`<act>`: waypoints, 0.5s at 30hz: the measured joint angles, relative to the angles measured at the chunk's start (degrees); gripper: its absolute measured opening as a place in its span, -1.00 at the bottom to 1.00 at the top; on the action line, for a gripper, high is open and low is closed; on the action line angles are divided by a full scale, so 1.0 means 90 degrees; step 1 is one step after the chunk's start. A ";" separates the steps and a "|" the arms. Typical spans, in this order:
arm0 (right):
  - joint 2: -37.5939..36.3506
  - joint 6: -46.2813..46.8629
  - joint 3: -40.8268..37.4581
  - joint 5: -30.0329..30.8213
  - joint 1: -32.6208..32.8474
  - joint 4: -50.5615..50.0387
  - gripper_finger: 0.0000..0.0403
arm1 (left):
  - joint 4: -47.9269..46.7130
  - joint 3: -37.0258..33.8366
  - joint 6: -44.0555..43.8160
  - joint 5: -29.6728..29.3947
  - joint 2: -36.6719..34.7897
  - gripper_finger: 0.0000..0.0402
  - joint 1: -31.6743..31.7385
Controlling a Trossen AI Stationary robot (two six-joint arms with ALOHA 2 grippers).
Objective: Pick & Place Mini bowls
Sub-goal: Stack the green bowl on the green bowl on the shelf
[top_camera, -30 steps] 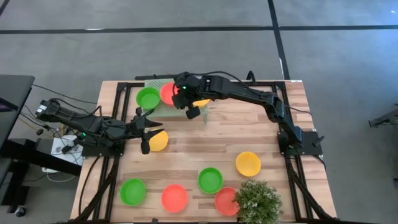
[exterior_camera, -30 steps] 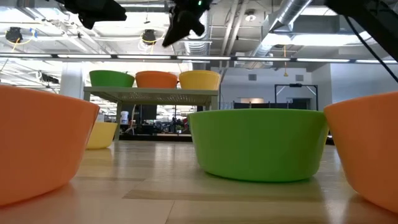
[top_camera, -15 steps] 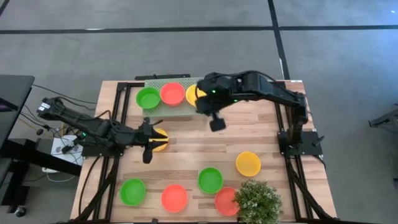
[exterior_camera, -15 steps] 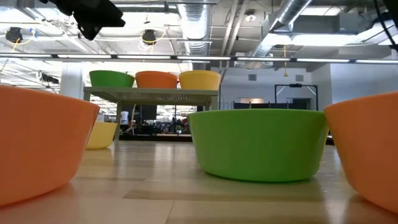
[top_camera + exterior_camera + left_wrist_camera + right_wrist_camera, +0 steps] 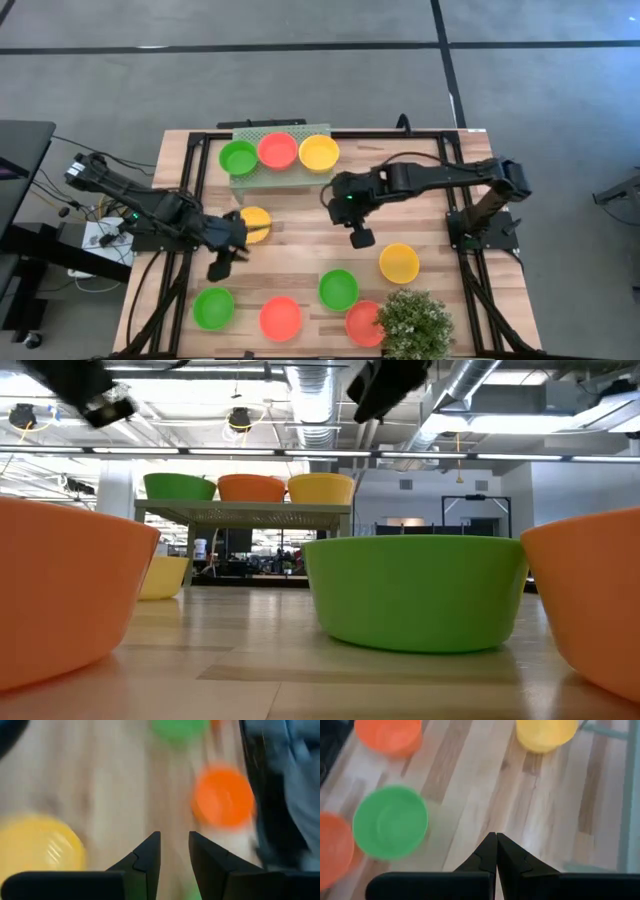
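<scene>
Three mini bowls, green [image 5: 238,157], red [image 5: 277,150] and yellow [image 5: 318,153], sit on the pale green stand [image 5: 262,176] at the far side. Others rest on the table: yellow [image 5: 255,222], yellow [image 5: 399,263], green [image 5: 338,289], red [image 5: 281,318], green [image 5: 213,307], red [image 5: 360,322]. My left gripper [image 5: 218,266] hovers near the left yellow bowl, toward the near edge; its fingers [image 5: 174,840] stand a little apart, empty. My right gripper [image 5: 358,237] hovers over mid-table, shut and empty [image 5: 496,836].
A bushy green plant [image 5: 415,325] stands at the near right corner beside the red bowl. Black frame rails run along the table's left [image 5: 185,190] and right [image 5: 465,250] sides. Bare wood lies between the stand and the near row of bowls.
My right gripper has left the stand, where the yellow bowl stays, and gone toward the near edge and right, over mid-table. My left gripper has gone toward the near edge, past the left yellow bowl, which has stayed in place.
</scene>
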 joint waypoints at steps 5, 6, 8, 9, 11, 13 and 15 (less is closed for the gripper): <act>-0.0592 0.0533 -0.1420 0.0004 0.0091 0.1985 -1.00 | -0.0800 0.0000 -0.0598 0.0886 0.0447 -0.49 -0.0091; -0.0656 0.0533 -0.1607 0.0005 0.0120 0.2300 -1.00 | -0.0800 0.0000 -0.0749 0.0888 0.0548 -0.48 -0.0129; -0.0722 0.0533 -0.1878 0.0003 0.0170 0.2867 -1.00 | -0.0788 0.0000 -0.0890 0.0889 0.0763 -0.44 -0.0198; -0.0722 0.0532 -0.1953 0.0002 0.0203 0.2988 -1.00 | -0.0787 -0.0003 -0.0891 0.0887 0.0894 -0.41 -0.0245; -0.0673 0.0532 -0.2038 0.0002 0.0215 0.3117 -1.00 | -0.0791 -0.0039 -0.0898 0.0894 0.1151 -0.33 -0.0353; -0.0599 0.0535 -0.2058 0.0002 0.0216 0.3138 -1.00 | -0.0777 -0.0093 -0.0895 0.1027 0.1419 -0.25 -0.0478; -0.0551 0.0535 -0.2065 0.0007 0.0213 0.3094 -1.00 | -0.0810 -0.0143 -0.0896 0.1203 0.1674 -0.18 -0.0645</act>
